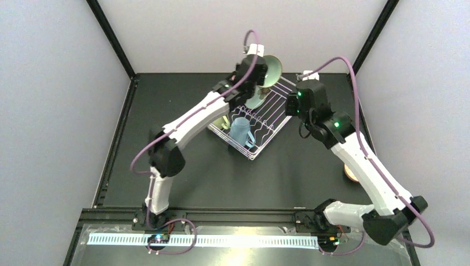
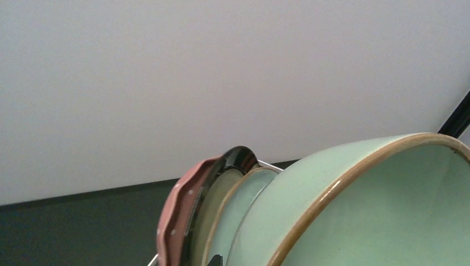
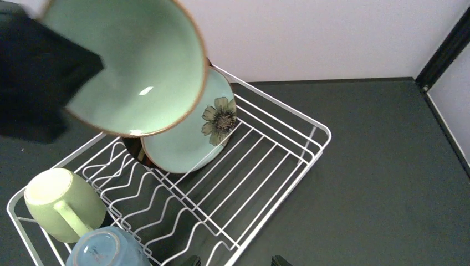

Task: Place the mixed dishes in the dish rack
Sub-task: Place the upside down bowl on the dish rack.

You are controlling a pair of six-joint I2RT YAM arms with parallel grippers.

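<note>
Midway, held pale-green bowl (image 1: 272,70) aloft over dish rack's (image 3: 326,134) twelve-o'clock end, above mint flowered plate (image 3: 188,138); pinched its rim in left gripper (image 1: 260,73). Hovered right gripper (image 3: 235,261) at three o'clock, jaws spread, empty. Needed next, probably: tilting and lowering onto free prongs (image 3: 166,205), clear of that plate.

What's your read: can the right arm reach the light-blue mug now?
Probably yes: the right gripper hangs open over the dish rack, nothing sits between it and the light-blue mug; the pale-green bowl is held farther back.
</note>
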